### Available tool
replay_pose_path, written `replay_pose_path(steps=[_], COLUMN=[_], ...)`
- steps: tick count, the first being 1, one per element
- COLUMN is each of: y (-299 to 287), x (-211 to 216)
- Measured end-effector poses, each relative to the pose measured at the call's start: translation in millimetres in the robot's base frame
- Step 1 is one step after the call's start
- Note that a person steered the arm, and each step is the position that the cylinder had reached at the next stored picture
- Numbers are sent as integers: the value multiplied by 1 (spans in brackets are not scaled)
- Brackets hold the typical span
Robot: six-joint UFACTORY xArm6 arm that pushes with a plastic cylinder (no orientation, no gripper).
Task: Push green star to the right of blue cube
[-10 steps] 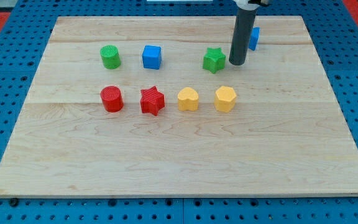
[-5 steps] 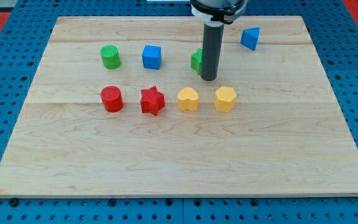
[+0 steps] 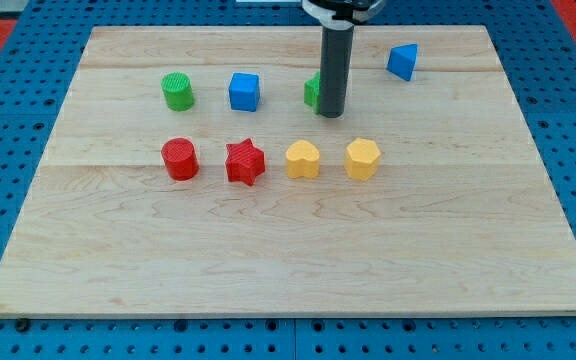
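Note:
The green star (image 3: 312, 92) sits in the upper middle of the wooden board, mostly hidden behind my rod; only its left edge shows. The blue cube (image 3: 244, 91) lies to its left, a clear gap apart. My tip (image 3: 331, 112) rests on the board against the star's right side, slightly below it. The rod rises straight up out of the view's top.
A green cylinder (image 3: 177, 91) lies left of the blue cube. A second blue block (image 3: 402, 61) sits at the upper right. A row below holds a red cylinder (image 3: 180, 159), a red star (image 3: 245, 162) and two yellow blocks (image 3: 302, 159) (image 3: 362, 158).
My tip moved left from the star's right side and came in front of it. The green star has shifted left toward the blue cube. In the last half second the tip moved slightly up.

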State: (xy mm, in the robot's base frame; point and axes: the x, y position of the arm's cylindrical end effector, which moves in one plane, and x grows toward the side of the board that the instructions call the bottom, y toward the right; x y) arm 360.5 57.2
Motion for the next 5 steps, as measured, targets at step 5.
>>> replay_pose_path(steps=[5], y=[24], x=[-31])
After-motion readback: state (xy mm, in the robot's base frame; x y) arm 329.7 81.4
